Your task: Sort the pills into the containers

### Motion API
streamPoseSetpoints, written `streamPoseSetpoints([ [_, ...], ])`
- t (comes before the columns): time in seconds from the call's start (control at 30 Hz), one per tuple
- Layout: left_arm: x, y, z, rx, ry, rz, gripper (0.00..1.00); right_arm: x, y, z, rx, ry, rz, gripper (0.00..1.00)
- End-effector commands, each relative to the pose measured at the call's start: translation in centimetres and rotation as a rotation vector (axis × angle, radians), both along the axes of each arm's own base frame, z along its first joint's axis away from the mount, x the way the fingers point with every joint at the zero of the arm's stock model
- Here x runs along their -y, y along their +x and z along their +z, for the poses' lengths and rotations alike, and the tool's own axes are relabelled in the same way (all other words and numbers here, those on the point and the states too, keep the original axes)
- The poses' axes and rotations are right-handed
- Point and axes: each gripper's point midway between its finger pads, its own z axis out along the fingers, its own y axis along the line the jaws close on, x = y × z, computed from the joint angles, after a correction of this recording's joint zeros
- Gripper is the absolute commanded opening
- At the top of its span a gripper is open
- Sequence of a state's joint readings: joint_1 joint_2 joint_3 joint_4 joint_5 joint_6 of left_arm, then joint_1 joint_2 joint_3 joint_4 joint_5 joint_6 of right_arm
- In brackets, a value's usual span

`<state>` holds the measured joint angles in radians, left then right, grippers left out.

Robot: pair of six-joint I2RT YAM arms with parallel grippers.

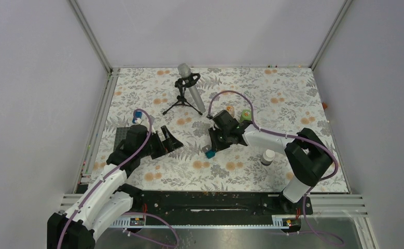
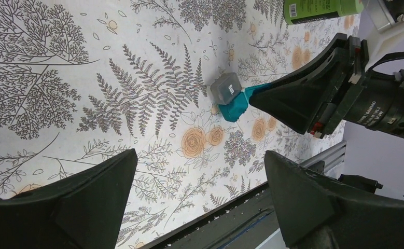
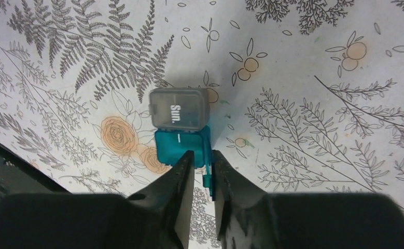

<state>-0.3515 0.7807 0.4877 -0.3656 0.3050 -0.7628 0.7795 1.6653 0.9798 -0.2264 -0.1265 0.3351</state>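
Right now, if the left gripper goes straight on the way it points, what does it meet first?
Most likely the small pill box, with the right gripper at its far side. The left gripper tilts downward, so it may touch the table first.

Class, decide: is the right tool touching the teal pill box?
Touching. The right wrist view shows the right tool slightly open around a thin edge of the teal pill box, with a gap on the left side.

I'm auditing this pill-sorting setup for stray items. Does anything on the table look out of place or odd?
Yes: a microphone on a small tripod stands at the back of the table, tilted, and has no part in sorting pills. The teal pill box at the right gripper looks intact.
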Motion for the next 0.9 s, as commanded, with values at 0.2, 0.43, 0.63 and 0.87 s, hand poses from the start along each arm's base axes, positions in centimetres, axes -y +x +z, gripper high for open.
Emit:
streamPoseSetpoints([
  [0.2, -0.3, 1.2, 3.0, 0.099, 0.024, -0.002, 0.95, 1.0, 1.8, 7.8, 0.136, 0.035, -0.078, 0.69],
  [0.43, -0.5, 1.1, 3.8, 0.133, 0.029, -0.006, 0.96, 5.6, 2.9, 12.3, 0.272, -0.069, -0.25, 0.82],
  [0.63, -0.3, 0.8, 5.0, 0.188, 0.022, -0.037, 0.98, 12.7, 3.0, 14.2, 0.361, -0.243, -0.491, 0.82],
  [0.87, -0.5, 0.6, 6.1, 0.241, 0.024, -0.045, 0.98, 20.0, 0.3, 13.4, 0.284, -0.343, -0.766, 0.91],
])
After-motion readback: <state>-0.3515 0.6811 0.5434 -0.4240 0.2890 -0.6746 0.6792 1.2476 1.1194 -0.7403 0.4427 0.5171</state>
